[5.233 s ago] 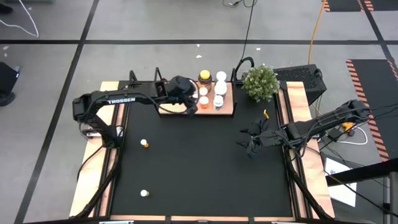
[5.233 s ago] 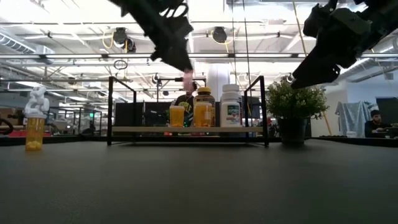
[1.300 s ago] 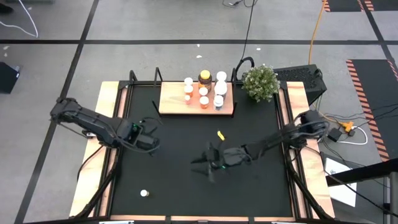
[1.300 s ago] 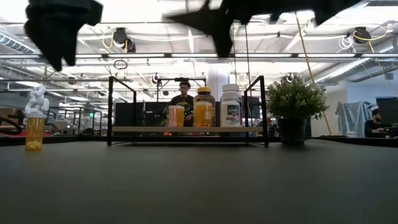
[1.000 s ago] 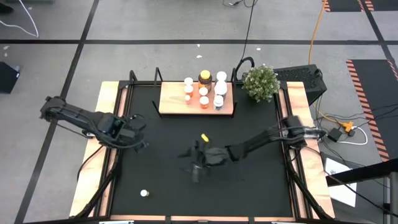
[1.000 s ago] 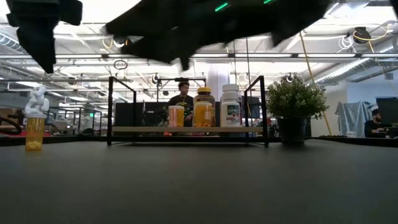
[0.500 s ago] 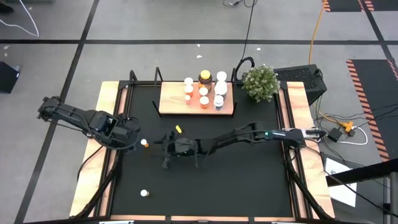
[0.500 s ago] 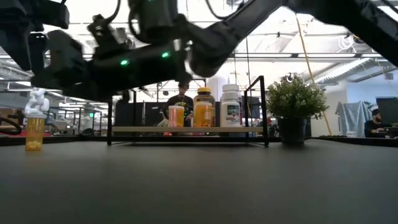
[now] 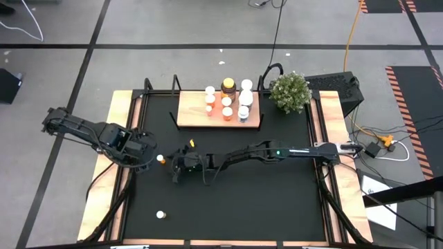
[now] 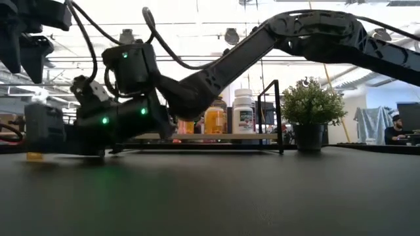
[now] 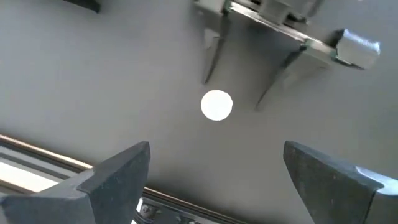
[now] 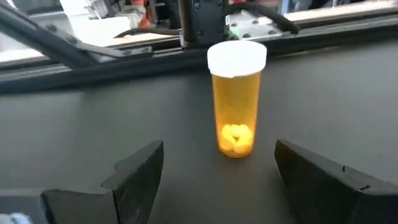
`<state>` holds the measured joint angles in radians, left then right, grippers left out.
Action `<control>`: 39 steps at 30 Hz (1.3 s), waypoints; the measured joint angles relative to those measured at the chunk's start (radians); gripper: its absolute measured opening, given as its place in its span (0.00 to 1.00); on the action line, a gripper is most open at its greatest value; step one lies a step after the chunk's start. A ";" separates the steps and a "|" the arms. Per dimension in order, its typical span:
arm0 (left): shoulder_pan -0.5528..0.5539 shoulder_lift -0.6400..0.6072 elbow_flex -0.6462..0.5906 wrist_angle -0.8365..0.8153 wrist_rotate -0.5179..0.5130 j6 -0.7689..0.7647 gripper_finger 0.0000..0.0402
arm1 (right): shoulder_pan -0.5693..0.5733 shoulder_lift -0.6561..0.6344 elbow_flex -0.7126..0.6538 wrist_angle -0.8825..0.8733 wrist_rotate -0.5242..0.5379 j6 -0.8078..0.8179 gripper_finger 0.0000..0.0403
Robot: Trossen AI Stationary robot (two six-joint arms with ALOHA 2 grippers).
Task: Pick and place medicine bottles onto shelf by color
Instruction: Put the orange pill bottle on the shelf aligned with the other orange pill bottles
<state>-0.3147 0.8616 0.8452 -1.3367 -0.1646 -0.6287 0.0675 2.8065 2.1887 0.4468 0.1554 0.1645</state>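
An orange medicine bottle (image 12: 235, 106) with a white cap (image 11: 216, 104) stands upright on the black mat (image 9: 277, 200), left of centre. My right gripper (image 12: 230, 180) reaches across from the table's right, low over the mat, open, with the bottle just ahead of its fingertips. My left gripper (image 11: 227, 180) hangs open above the same bottle (image 9: 160, 158), touching nothing. A second small bottle (image 9: 160, 215) stands near the front left. The shelf (image 9: 190, 117) at the far edge carries several white and orange bottles and an amber jar (image 9: 228, 86).
A green potted plant (image 9: 289, 91) stands right of the shelf. My right arm (image 9: 277, 151) stretches across the middle of the mat. Wooden strips (image 9: 331, 138) run along both sides of the mat. Bare mat lies at the right and front.
My right gripper has swept toward the table's left edge and come down close to the mat, ending right beside the orange bottle. The bottle has stayed in place.
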 joint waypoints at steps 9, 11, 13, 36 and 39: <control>0.000 0.000 0.000 0.002 0.002 0.070 0.92 | -0.025 0.030 0.022 0.036 -0.055 -0.008 0.72; 0.000 0.000 0.000 0.003 0.002 0.070 0.92 | -0.034 0.054 0.037 0.066 -0.091 0.002 0.70; 0.000 0.000 0.000 0.003 0.002 0.067 0.92 | -0.036 0.071 0.055 0.059 -0.105 -0.013 0.68; 0.000 0.002 0.000 0.002 0.033 -0.005 0.92 | -0.061 0.076 0.050 0.108 -0.161 -0.091 0.24; 0.000 0.002 0.000 0.002 0.033 0.002 0.92 | -0.061 0.076 0.050 0.114 -0.160 -0.091 0.22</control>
<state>-0.3145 0.8635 0.8452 -1.3346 -0.1314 -0.6269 0.0067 2.8830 2.2386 0.5605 -0.0049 0.0734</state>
